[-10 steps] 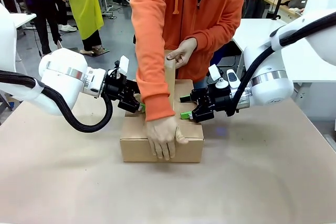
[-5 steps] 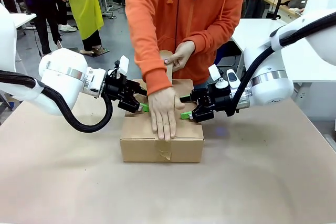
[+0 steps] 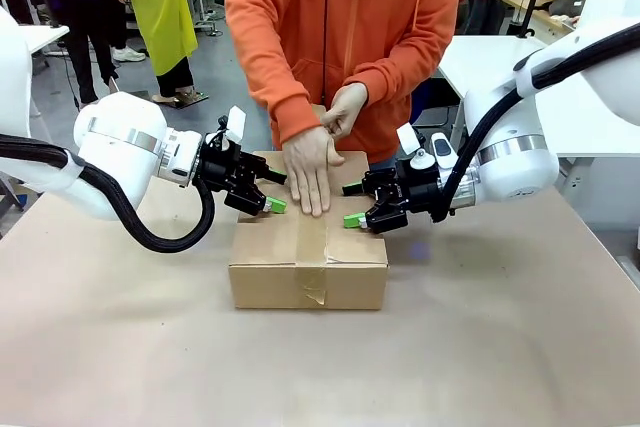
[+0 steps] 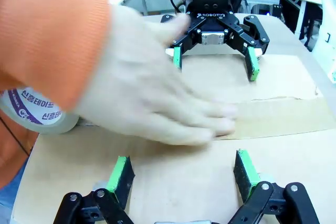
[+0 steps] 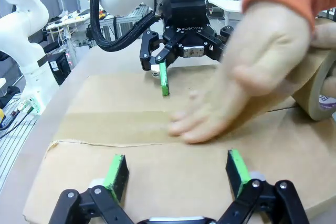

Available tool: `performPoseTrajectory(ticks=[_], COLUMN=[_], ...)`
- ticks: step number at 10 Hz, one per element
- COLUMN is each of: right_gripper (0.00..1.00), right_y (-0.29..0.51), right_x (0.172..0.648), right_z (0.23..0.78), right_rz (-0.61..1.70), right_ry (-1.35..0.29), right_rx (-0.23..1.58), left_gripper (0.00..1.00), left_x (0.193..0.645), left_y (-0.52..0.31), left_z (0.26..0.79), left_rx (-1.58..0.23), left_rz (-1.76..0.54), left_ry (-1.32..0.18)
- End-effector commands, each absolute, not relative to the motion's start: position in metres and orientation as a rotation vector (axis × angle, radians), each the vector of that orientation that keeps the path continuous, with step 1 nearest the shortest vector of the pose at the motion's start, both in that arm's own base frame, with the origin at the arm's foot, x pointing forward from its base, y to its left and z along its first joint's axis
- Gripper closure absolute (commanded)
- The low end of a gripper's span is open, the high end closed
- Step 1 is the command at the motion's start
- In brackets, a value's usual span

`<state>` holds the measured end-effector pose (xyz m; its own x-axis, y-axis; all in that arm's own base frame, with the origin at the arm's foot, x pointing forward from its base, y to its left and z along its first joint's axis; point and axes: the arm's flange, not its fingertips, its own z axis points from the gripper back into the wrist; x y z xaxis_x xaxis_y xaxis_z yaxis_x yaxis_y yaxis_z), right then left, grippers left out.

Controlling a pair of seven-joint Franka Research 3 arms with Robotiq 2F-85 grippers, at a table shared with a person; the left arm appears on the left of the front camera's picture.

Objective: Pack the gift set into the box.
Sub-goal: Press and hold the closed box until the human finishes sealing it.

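Note:
The box (image 3: pixel 270 272) stands mid-table with its top flaps closed and a strip of brown tape (image 3: pixel 311 247) running over the seam and down the front. The gift set is hidden. My left gripper (image 3: pixel 272 192) is open at the box's left top edge, its green pads over the flap (image 4: pixel 178 182). At the right top edge my right gripper (image 3: pixel 352 204) is also open, nothing between its fingers (image 5: pixel 118 174). A person's hand (image 3: pixel 309 173) presses flat on the tape at the far part of the top. The other hand holds a tape roll (image 5: pixel 320 90) behind the box.
The person in an orange hoodie (image 3: pixel 350 37) stands close against the far table edge. The brown table (image 3: pixel 500 347) is bare around the box. A white table (image 3: pixel 580 107) stands at the back right. Each wrist view shows the opposite gripper (image 4: pixel 214 51) across the box top.
The person's flat hand slid along the tape from the box's front edge to its far side. The tape roll came down behind the box. Both grippers stayed put.

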<state>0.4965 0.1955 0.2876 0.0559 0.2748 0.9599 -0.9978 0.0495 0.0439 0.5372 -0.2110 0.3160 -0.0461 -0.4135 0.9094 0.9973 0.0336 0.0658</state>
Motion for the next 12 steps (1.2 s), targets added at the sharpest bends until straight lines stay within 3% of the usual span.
performPoseTrajectory(ticks=[1, 12], right_gripper=[0.0, 0.0], right_y=[0.1974, 0.1974], right_x=[0.4956, 0.4956], right_z=[0.2864, 0.2864], right_rz=[1.266, 1.266], right_ry=[-0.983, -0.983], right_rx=[0.986, 0.986], left_gripper=[0.0, 0.0], left_x=[0.5362, 0.5362], left_y=[-0.21, -0.21], left_z=[0.3128, 0.3128], left_rx=[-0.827, -0.827], left_rz=[-1.394, -1.394], left_ry=[-0.951, -0.951])
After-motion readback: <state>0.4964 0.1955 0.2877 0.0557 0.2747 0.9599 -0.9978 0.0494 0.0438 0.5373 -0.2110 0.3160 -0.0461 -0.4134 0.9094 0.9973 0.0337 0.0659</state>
